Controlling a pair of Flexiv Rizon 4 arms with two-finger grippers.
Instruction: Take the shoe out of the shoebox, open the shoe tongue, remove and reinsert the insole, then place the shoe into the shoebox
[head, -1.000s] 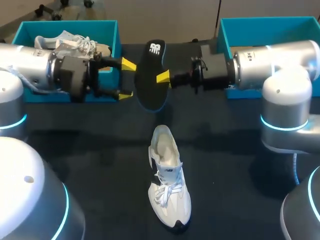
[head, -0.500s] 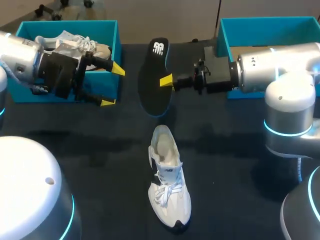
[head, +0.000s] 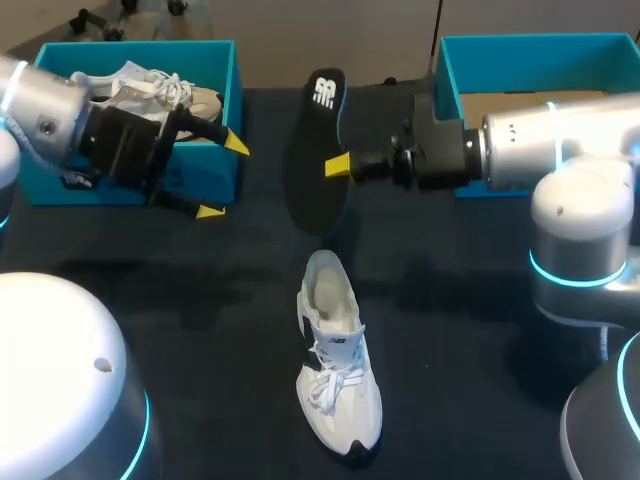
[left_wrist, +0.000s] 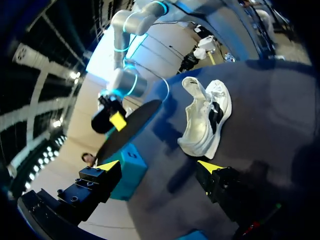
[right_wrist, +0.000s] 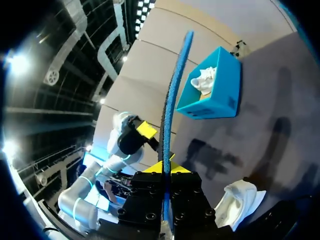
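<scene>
A white shoe (head: 335, 365) lies on the dark table, toe toward the front edge, its opening empty. Above and behind it hangs the black insole (head: 320, 150), with my right gripper (head: 338, 165) shut on its edge. In the right wrist view the insole (right_wrist: 172, 100) shows edge-on, blue, rising from between the fingers, with the shoe (right_wrist: 240, 200) below. My left gripper (head: 222, 177) stands open and empty in front of the left shoebox (head: 140, 45), apart from the insole. The left wrist view shows that gripper (left_wrist: 159, 166) wide open, the shoe (left_wrist: 205, 117) and insole (left_wrist: 127, 130) ahead of it.
The teal left shoebox holds a second white shoe (head: 150, 90). Another teal shoebox (head: 540, 40) stands at the back right, behind my right arm. In the right wrist view the left shoebox (right_wrist: 220, 102) lies beyond the insole.
My left gripper has drawn back leftward from the insole toward the left shoebox. The right gripper has carried the insole slightly right and turned it more upright.
</scene>
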